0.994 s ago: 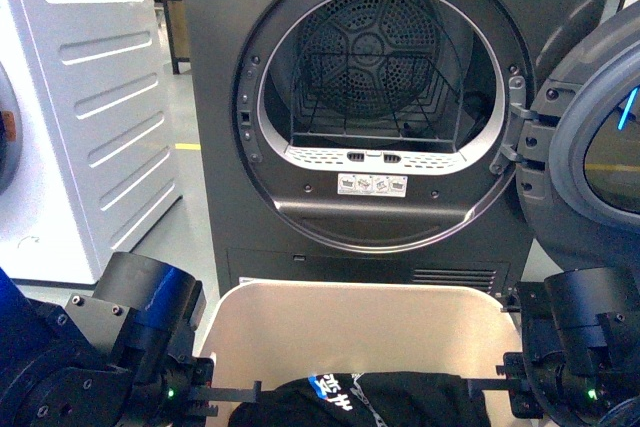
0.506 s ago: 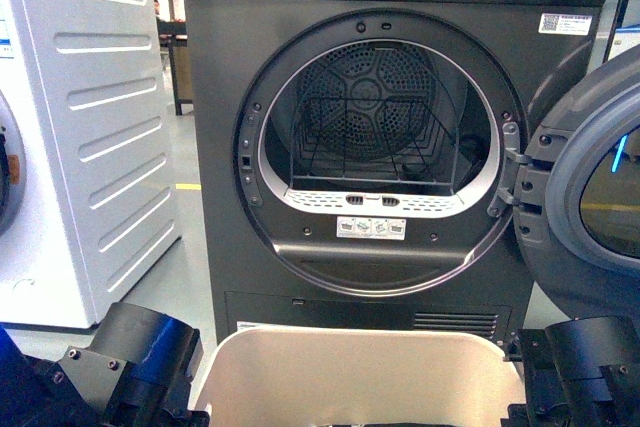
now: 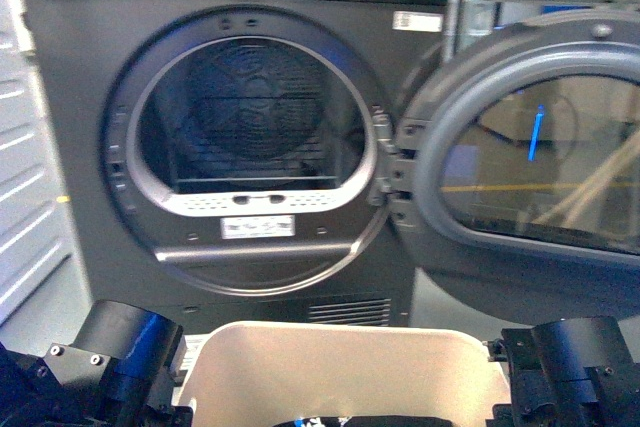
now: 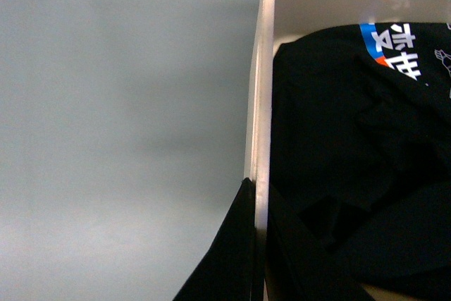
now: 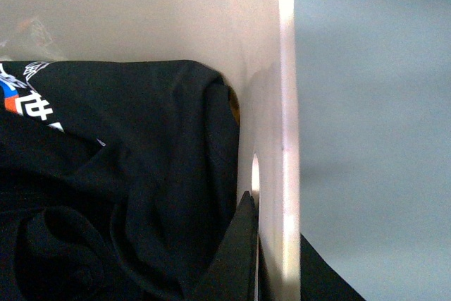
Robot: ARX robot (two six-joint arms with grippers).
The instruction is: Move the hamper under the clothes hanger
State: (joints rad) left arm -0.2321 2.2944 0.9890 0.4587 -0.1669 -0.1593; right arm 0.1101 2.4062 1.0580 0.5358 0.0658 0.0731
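One beige hamper (image 3: 340, 359) before an open dark dryer (image 3: 262, 269) — smooth grey floor (image 4: 120, 125)

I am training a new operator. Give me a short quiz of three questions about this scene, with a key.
1. True or false: the dryer door is shut.
2. What lies in the hamper? A: white towels. B: black clothes. C: nothing.
3. Fill the gap: the left gripper and the right gripper each clamp the hamper's side ____.
Key: 1 false; 2 B; 3 wall.
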